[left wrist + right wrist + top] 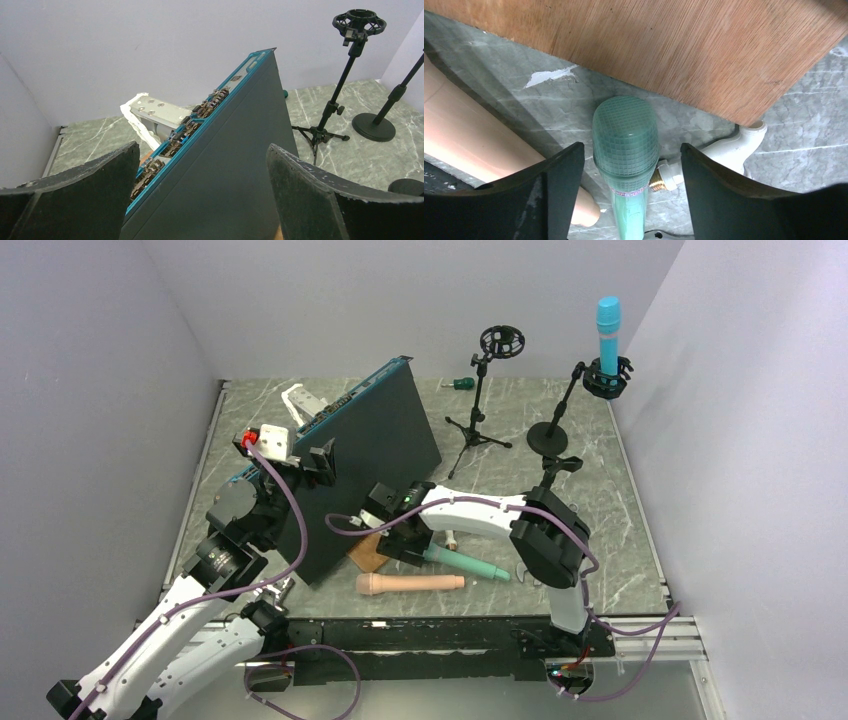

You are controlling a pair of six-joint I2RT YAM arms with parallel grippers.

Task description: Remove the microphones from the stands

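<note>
The right fingers, released, straddled a green mic; the left fingers were released; the blue mic stood in its stand.

Plain grey walls, green-marble tbl top

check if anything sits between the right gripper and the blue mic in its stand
Nothing visible blocks it. The right gripper is open around the green mic; the blue mic is back right. The empty tripod stand is just left of that path.
</note>
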